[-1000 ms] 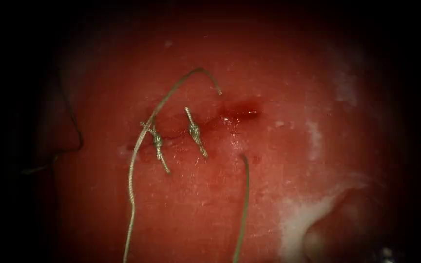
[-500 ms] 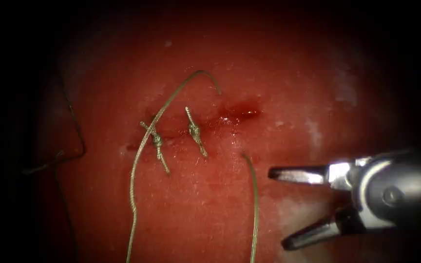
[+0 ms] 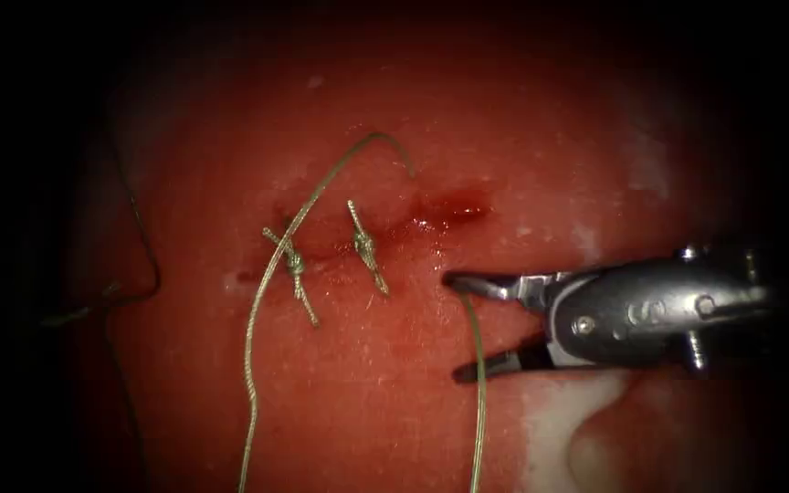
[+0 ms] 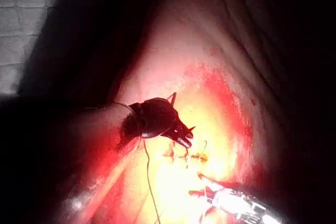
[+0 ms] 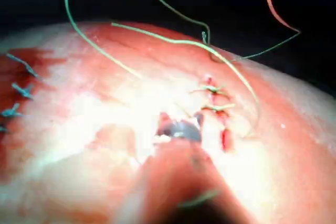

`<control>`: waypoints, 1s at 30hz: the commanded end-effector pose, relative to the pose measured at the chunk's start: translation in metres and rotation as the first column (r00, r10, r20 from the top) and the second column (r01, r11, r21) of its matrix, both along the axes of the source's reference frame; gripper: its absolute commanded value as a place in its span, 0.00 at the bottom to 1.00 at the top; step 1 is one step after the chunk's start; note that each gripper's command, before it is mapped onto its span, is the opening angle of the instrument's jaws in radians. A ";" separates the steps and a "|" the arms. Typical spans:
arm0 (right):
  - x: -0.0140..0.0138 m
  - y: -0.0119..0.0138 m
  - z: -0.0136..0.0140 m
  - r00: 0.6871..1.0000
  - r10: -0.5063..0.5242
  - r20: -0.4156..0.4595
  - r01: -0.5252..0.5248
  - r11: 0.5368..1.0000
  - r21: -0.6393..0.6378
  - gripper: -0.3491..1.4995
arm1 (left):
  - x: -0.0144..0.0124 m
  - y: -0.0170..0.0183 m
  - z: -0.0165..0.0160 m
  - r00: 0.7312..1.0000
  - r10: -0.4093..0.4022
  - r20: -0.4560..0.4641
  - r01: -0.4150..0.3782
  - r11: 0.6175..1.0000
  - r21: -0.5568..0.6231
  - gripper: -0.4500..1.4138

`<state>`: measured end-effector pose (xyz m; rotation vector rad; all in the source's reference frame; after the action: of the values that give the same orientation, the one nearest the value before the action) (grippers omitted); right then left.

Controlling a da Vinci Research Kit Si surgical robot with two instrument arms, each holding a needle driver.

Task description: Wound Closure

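1. Since half a second ago, the right arm's tool (image 3: 455, 326) has moved leftward from the right edge toward the cut (image 3: 385, 228); a second ago it was not in the endoscope view at all.
2. Right tool state: jaws spread apart, gripping nothing; the upper jaw tip lies just beside where a thread (image 3: 478, 383) comes out of the tissue, and that thread runs down between the two jaws; whether either jaw touches it cannot be told.
3. Left arm's tool (image 4: 184, 139): seen in the left wrist view as a dark shape above the tissue (image 3: 394, 411); whether its jaws are open or closed cannot be told, nor whether it holds anything.
4. Cut: runs across the middle of the tissue; two knotted stitches (image 3: 296, 267) cross its left part, with short cut ends sticking out; red fluid (image 3: 449, 208) pools in the still-open right end.
5. Long thread (image 3: 271, 274): arcs from just above the cut, passes over the leftmost stitch, and runs down off the lower edge.
6. Needle: cannot be made out; a thin dark strand (image 3: 143, 246) lies well apart at the far left.
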<state>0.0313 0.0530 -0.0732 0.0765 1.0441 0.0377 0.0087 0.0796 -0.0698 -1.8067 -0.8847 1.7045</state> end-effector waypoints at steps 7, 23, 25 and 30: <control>0.0001 -0.0005 -0.0017 0.998 -0.067 0.019 0.066 0.997 0.048 0.00 | -0.0006 -0.0002 0.0006 1.000 0.001 0.001 -0.001 1.000 0.001 0.05; 0.0027 -0.0051 -0.0092 0.951 -0.307 -0.034 0.309 0.944 0.113 0.00 | -0.0006 -0.0002 0.0006 1.000 0.001 0.001 -0.001 1.000 0.000 0.05; 0.0029 -0.0056 -0.0096 0.943 -0.332 -0.035 0.334 0.935 0.117 0.00 | -0.0006 -0.0002 0.0006 1.000 0.001 0.001 -0.001 1.000 0.000 0.05; 0.0033 -0.0068 -0.0108 0.920 -0.388 -0.046 0.391 0.912 0.125 0.00 | -0.0006 -0.0002 0.0006 1.000 0.001 0.001 -0.001 1.000 0.000 0.05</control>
<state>0.0338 0.0464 -0.0842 0.4120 1.0271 -0.2629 0.0087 0.0796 -0.0698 -1.8068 -0.8837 1.7049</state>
